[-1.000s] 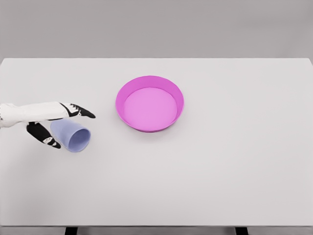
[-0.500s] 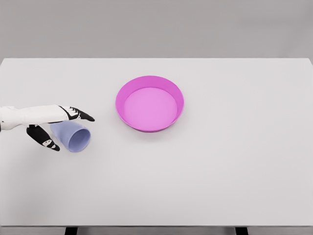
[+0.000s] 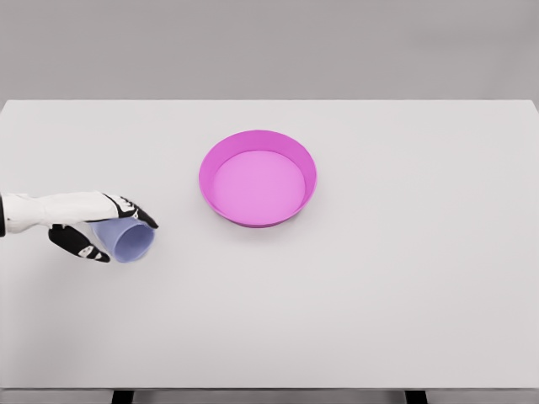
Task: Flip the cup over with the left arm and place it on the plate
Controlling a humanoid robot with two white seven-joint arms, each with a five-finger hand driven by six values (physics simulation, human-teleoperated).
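This is a bare test setup drawn by a simulator, not a home, kitchen or workshop. A wide white table (image 3: 354,311) fills almost the whole view, its surface smooth and without grain, marks or wear. Behind it stands a flat grey backdrop (image 3: 269,46) with no door, window, shelf or corner to place it in a real room. Only two small dark stubs (image 3: 123,396) show under the front edge, probably table legs, though too little is visible to be sure. The few things on the table are plain, single-coloured shapes with soft, even shading, which fits a rendered scene.
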